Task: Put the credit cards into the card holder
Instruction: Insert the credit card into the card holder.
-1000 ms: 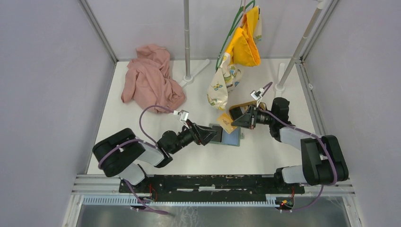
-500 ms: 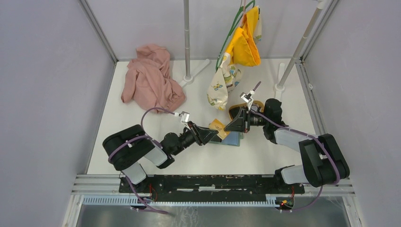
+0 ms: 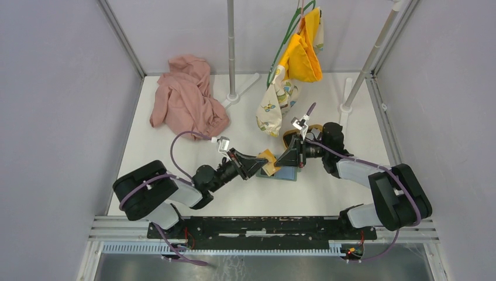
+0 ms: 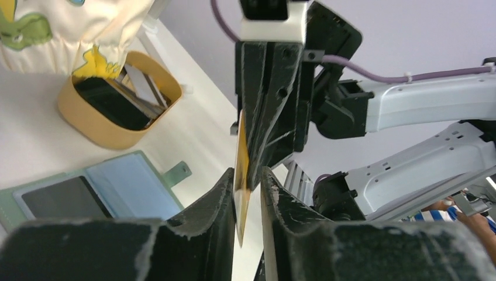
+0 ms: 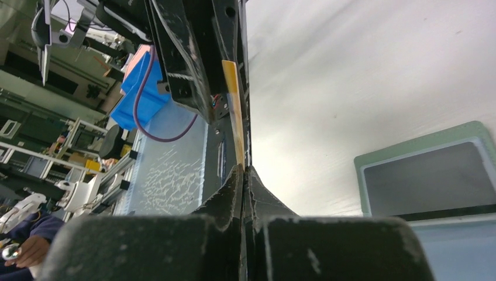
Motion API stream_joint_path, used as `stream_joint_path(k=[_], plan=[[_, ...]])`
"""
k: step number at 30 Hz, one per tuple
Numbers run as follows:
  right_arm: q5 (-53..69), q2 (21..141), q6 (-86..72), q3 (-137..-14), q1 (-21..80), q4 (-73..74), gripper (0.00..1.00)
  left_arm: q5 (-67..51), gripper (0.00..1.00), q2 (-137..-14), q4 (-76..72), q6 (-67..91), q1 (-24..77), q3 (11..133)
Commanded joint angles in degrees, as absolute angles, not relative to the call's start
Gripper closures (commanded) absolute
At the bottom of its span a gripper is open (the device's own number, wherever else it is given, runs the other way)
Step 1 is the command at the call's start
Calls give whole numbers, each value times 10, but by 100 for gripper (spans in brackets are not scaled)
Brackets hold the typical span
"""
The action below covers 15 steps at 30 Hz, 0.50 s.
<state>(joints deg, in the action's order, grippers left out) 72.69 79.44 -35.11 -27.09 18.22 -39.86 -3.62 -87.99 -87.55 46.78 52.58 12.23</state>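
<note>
One yellow card point(image 5: 231, 99), edge-on, pinched in my right gripper point(image 5: 243, 172); left gripper point(image 4: 247, 178) straddles its free edge, clamped or not I cannot tell. Card holder point(image 4: 126, 187) open beneath.

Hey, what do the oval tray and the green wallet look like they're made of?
Oval tray: likely thin bent wood, matte pale tan wall; grain not visible. Green wallet: probably faux leather, smooth sage border with a strap tab, dark and pale-blue inner panels.

Tray point(image 4: 89, 121) behind card holder point(image 4: 125, 185)
</note>
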Motion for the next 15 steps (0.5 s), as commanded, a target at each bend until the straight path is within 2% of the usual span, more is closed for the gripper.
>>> stream_joint_path(k=[1,2,5,7,10,15], plan=[[748,803,-320,-288,197,-378,100,-45,72,-838,-917,426,523,128],[748,804,-319,-288,199,-377,100,-44,73,-833,-909,422,522,128],[749,805,-316,-290,201,-374,100,-47,87,-819,-885,413,522,130],[750,804,-315,-291,201,-374,100,-51,89,-808,-863,407,521,133],[751,801,-315,-293,201,-374,100,-64,72,-797,-825,405,521,141],[755,796,-317,-296,200,-378,100,-85,68,-790,-806,406,519,137]])
